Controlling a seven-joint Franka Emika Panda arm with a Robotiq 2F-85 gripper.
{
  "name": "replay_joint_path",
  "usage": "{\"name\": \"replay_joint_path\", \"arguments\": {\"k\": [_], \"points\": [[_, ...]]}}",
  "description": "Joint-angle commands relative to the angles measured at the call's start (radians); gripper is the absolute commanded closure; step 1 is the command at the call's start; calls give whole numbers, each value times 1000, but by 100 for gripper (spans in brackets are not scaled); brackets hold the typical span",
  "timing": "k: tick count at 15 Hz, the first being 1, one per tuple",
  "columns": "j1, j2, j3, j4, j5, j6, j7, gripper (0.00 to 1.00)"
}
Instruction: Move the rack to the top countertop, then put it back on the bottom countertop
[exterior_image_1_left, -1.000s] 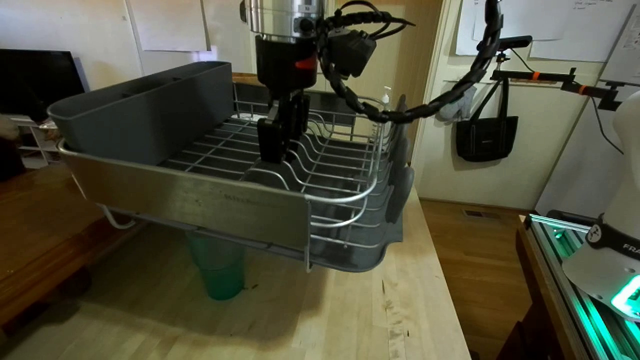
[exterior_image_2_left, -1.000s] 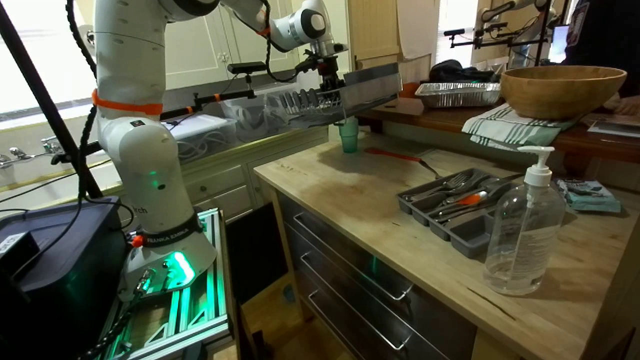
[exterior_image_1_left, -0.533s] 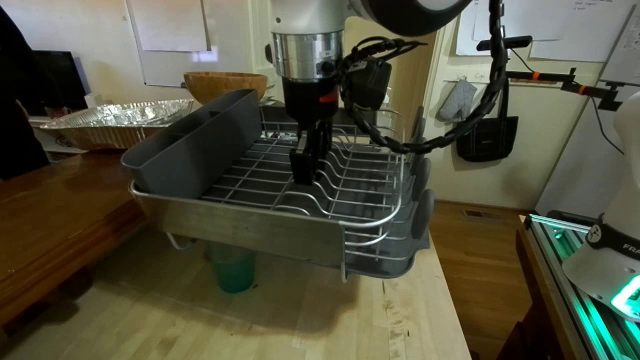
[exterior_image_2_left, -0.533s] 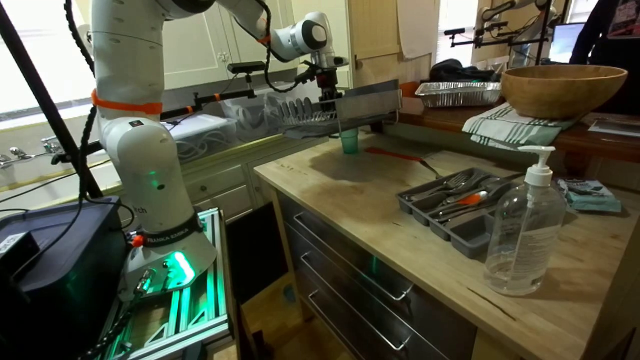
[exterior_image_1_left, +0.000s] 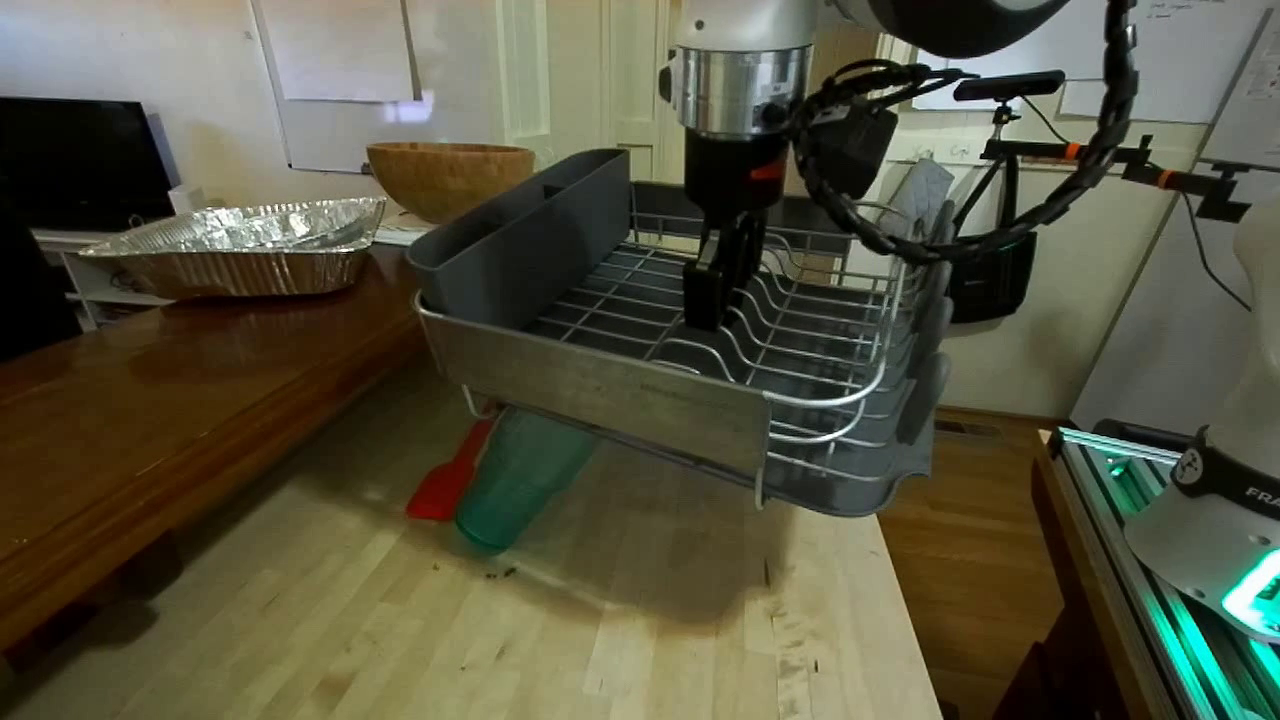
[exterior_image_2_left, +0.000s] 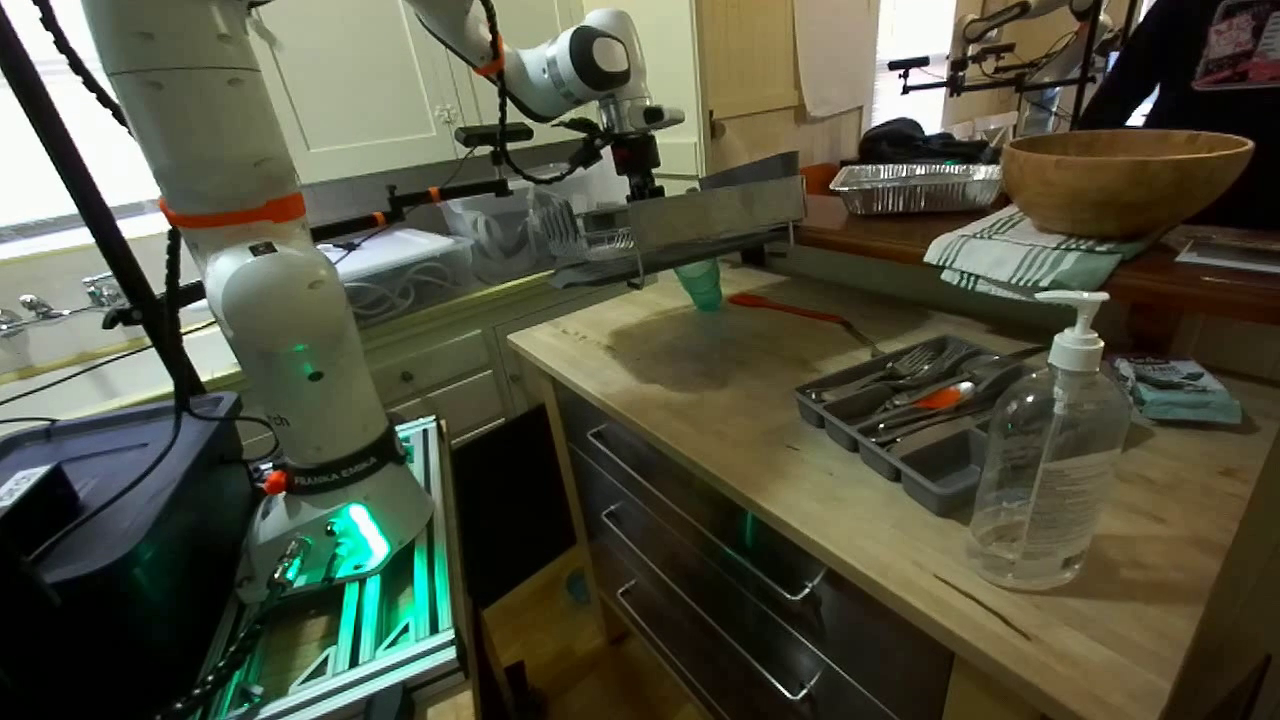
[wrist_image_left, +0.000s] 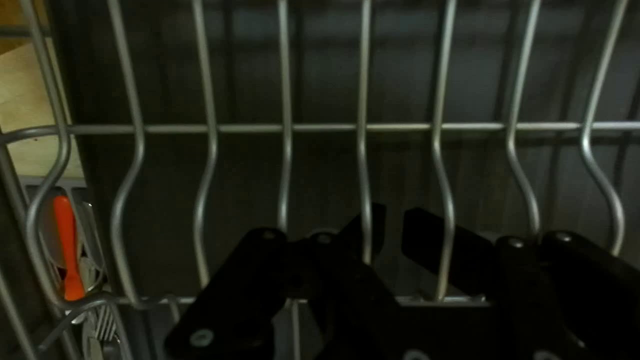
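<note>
The rack (exterior_image_1_left: 600, 385), silver wire with a dark grey tray, hangs in the air above the pale bottom countertop (exterior_image_1_left: 330, 620). It also shows in an exterior view (exterior_image_2_left: 715, 215), its utensil-holder end tilted higher. My gripper (exterior_image_1_left: 712, 315) points down into the rack's wires and bears its weight. In the wrist view my fingertips (wrist_image_left: 394, 227) are close together with a narrow gap, below the wires (wrist_image_left: 364, 126); the gripped part is hard to see in the dark. The dark brown top countertop (exterior_image_1_left: 200, 370) lies beside the rack's utensil-holder end.
A green cup (exterior_image_1_left: 520, 480) leans under the rack, its top hidden by it. A red utensil (exterior_image_1_left: 450, 480) lies behind. A foil pan (exterior_image_1_left: 260, 245) and wooden bowl (exterior_image_1_left: 450, 175) stand on the top countertop. A cutlery tray (exterior_image_2_left: 910, 480) and pump bottle (exterior_image_2_left: 1045, 480) stand on the bottom countertop.
The rack and gripper have moved away from the top countertop, toward the robot's base side; the rack dipped, then rose slightly. The green cup has gone from upright to leaning.
</note>
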Motion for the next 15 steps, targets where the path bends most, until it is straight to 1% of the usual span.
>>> {"name": "replay_joint_path", "arguments": {"k": [1,5,11,15], "points": [[-56,-196,25,-165,-14,81,84,95],[-106,-252,36,-256,2,129,121,95],[-149,-238,49,-313,38,181,180,95],[-171,-240,52,-368,29,278,243,95]]}}
